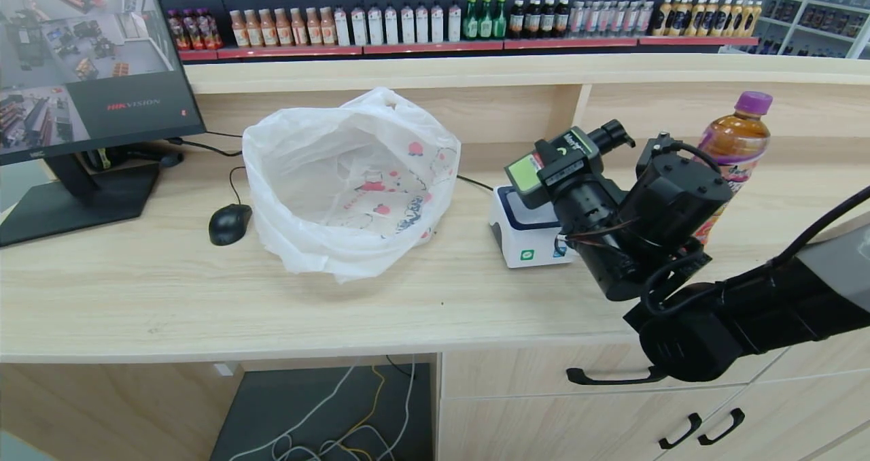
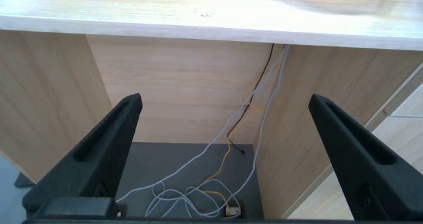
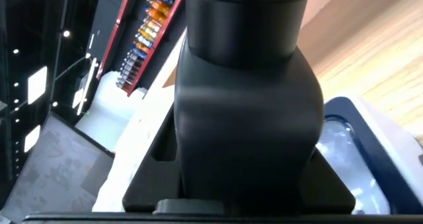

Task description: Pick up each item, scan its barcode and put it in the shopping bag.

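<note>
I am at the scanning step, I think: my right gripper is closed around a dark bottle with a green label and a black cap, and it holds the bottle on its side just above the white scanner on the counter. In my right wrist view the scanner window lies to the right of the bottle. I cannot see where the barcode is, so I cannot say if it faces the window. If the scanner has read the code, the next move in my judgement is to carry the bottle across to the open white shopping bag, which stands just beside the scanner toward my left, bring it over the wide mouth and release it there. My left gripper hangs above the level of the counter edge with its fingers spread wide, and it holds nothing and touches nothing. An orange bottle with a purple cap stands upright behind my right arm, probably the next item.
</note>
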Controlling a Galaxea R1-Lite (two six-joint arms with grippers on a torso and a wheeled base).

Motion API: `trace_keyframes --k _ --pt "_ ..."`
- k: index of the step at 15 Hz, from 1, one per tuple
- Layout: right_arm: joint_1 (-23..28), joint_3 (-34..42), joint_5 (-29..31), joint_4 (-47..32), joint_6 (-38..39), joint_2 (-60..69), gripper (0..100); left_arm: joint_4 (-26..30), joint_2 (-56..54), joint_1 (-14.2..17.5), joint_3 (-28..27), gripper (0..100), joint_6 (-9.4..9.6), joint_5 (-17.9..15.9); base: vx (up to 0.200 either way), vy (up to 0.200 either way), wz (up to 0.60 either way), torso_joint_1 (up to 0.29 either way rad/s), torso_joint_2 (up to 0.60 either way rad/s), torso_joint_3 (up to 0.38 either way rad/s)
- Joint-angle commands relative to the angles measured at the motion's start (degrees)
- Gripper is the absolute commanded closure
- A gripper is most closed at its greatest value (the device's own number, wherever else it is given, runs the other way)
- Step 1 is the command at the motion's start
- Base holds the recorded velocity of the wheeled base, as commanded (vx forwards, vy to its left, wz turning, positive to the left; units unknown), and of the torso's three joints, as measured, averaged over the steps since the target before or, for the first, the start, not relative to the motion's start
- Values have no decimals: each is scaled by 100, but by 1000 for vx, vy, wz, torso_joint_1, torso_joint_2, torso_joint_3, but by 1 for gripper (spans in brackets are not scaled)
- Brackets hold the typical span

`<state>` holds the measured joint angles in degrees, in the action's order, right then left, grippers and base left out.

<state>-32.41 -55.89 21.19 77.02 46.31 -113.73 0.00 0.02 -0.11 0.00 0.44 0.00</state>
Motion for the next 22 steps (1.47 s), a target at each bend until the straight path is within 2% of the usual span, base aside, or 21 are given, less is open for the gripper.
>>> trace_keyframes --k 1,6,10,17,20,22 --pt "-72 193 -9 15 -245 483 100 0 -2 11 0 0 0 0 0 0 0 0 0 0" --pt "-186 1168 -1 32 -1019 1555 100 0 -2 2 0 0 0 0 0 0 0 0 0 0" --pt "-239 1687 -1 41 -2109 2170 100 0 -2 2 0 0 0 0 0 0 0 0 0 0" --pt "-538 1854 -71 235 -3937 2294 100 0 -2 2 0 0 18 0 0 0 0 0 0 0" --pt "-511 2021 -458 489 -4702 2214 100 0 -2 2 0 0 18 0 0 0 0 0 0 0" --pt "-283 2355 -651 665 -5000 2179 100 0 -2 2 0 0 18 0 0 0 0 0 0 0"
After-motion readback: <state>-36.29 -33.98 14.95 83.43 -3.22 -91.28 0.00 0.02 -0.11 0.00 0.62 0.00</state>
